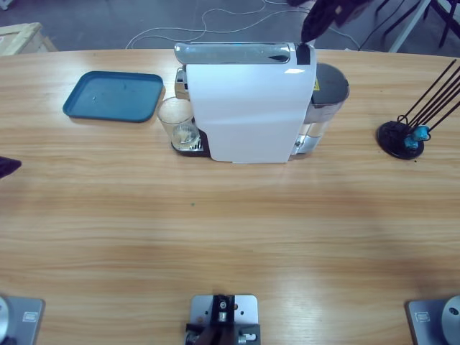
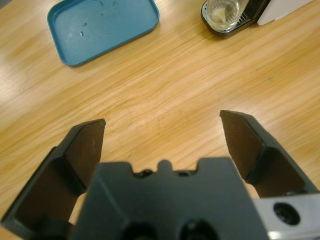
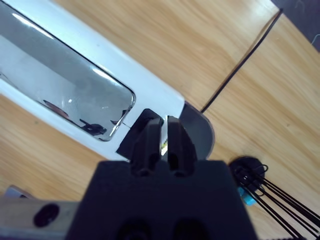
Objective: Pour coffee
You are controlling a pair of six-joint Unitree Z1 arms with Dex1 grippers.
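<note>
The white coffee machine point(image 1: 248, 108) stands at the table's far middle, its chrome lid point(image 3: 65, 95) in the upper left of the right wrist view. A clear glass point(image 1: 177, 126) stands on the drip tray at the machine's left end. No coffee seems to lie in its bottom. My right gripper point(image 3: 164, 131) is shut, its tips just above the black piece point(image 1: 304, 54) at the lid's right end; in the high view my right gripper point(image 1: 311, 30) comes down from the top. My left gripper point(image 2: 162, 120) hangs open over bare wood, well short of the glass point(image 2: 223, 11).
A blue tray point(image 1: 113, 96) lies left of the glass, also in the left wrist view as the blue tray point(image 2: 102, 27). A black capsule stand point(image 1: 401, 138) with thin rods and a blue capsule stands at the right. The grey water tank point(image 1: 327, 90) sits at the machine's right end.
</note>
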